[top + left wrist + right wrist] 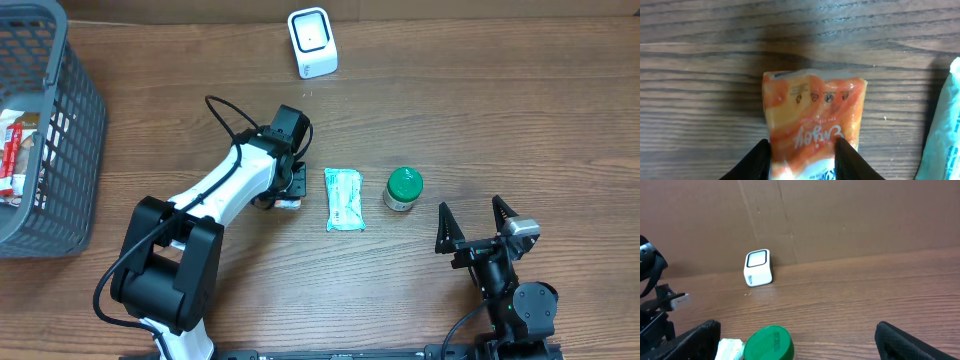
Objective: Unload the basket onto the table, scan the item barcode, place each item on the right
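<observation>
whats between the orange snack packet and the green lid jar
A pale teal packet lies flat between the orange snack packet and the green-lidded jar, touching neither. The overhead view shows this.

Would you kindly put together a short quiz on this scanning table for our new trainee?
1. True or false: the white scanner stands inside the grey basket.
2. Which item lies between the left fingers? A green-lidded jar; B orange packet; C teal packet.
3. Fill in: the right fingers stand wide ____.
Key: 1 false; 2 B; 3 open.
</observation>
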Robot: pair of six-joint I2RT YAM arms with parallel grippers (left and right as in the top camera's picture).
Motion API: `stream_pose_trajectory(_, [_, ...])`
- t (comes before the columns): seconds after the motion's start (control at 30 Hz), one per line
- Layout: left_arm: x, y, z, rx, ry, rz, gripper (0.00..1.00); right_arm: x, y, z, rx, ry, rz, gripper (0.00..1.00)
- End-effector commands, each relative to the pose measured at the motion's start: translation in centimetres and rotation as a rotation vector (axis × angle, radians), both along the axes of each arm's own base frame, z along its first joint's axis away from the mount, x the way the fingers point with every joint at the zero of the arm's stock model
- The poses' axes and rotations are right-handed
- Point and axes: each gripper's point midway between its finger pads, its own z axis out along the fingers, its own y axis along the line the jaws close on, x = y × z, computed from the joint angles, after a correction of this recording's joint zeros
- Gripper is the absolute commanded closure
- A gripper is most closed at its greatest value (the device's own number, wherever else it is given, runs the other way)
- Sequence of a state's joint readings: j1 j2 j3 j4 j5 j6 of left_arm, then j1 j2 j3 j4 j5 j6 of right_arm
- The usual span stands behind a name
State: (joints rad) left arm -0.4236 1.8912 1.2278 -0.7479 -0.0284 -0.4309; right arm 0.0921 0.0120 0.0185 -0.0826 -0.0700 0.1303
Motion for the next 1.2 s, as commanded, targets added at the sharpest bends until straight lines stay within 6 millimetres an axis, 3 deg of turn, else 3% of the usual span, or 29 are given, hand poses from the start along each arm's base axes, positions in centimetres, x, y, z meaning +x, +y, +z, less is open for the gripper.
stream_pose_trajectory(0.0, [-0.7,0.1,-0.7,-0.022,0.010,0.020,0.67,0.0,-0.2,-0.3,0.004,0.000,-0.012,0.00])
stream_pose_trajectory(0.27, [-0.9,0.2,-0.5,-0.018,0.019,0.020,0.72,0.0,-0.2,-0.3,0.004,0.000,-0.012,0.00])
stream_pose_trajectory(0.43, [0.3,0.6,2.6,-0.008,0.012,0.040,0.69,0.0,-0.2,-0.3,0.004,0.000,-0.012,0.00])
stream_pose_trajectory(0.6, [1.8,0.1,4.9,-0.025,-0.024,0.043,0.59,0.0,-0.2,-0.3,0.004,0.000,-0.012,0.00])
stream_pose_trajectory(0.77, [1.4,0.7,4.4,-0.001,-0.015,0.091,0.55,0.0,-0.2,-0.3,0.004,0.000,-0.012,0.00])
stream_pose_trajectory(0.93, [0.4,2.6,3.0,0.090,0.013,0.183,0.68,0.0,-0.2,-0.3,0.004,0.000,-0.012,0.00])
stream_pose_trajectory(1.03, [0.0,3.5,2.4,0.131,0.014,0.219,0.67,0.0,-0.2,-0.3,0.004,0.000,-0.012,0.00])
stream_pose_trajectory(1.17, [0.1,3.3,1.4,0.115,0.003,0.217,0.64,0.0,-0.2,-0.3,0.004,0.000,-0.012,0.00])
